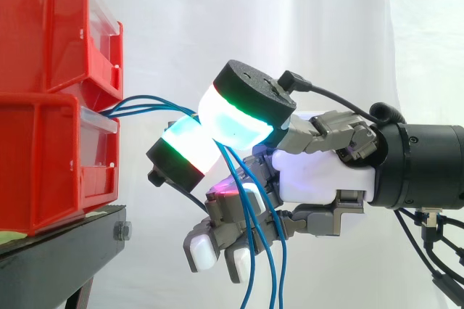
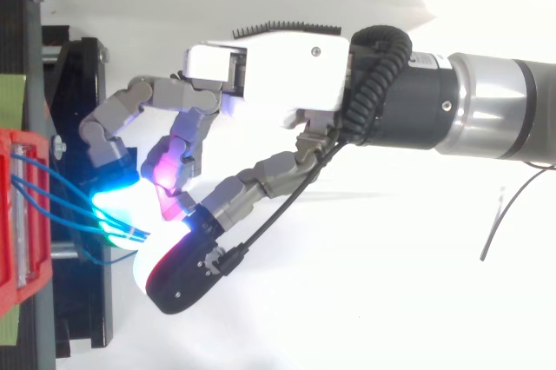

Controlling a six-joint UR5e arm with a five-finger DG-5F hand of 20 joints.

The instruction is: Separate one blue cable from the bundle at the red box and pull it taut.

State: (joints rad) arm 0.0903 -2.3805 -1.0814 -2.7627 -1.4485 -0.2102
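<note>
Side view, left to right: two red bins (image 1: 43, 91) stacked one on the other, with a black stand (image 1: 58, 251) directly under the bins. Thin blue cables (image 1: 148, 97) leave the right face of the bins where the upper and lower bin meet. They run rightward in a shallow arc, curved rather than straight. Just right of the bins the cables enter the hand (image 1: 319, 175), where two pads (image 1: 235, 117) glowing cyan and green are closed on them, one above and one below. How many cables lie in this pinch cannot be told. Past the pinch, several cables hang down across the other fingers, which are curled, one glowing magenta. The arm (image 1: 428, 167) lies farthest right of the bins, before a white curtain (image 1: 181, 19). Top view: the cables fan out from the red edge of the bins to the same two pads, which meet near the bins; palm and arm lie well apart from the bins, to the right
</note>
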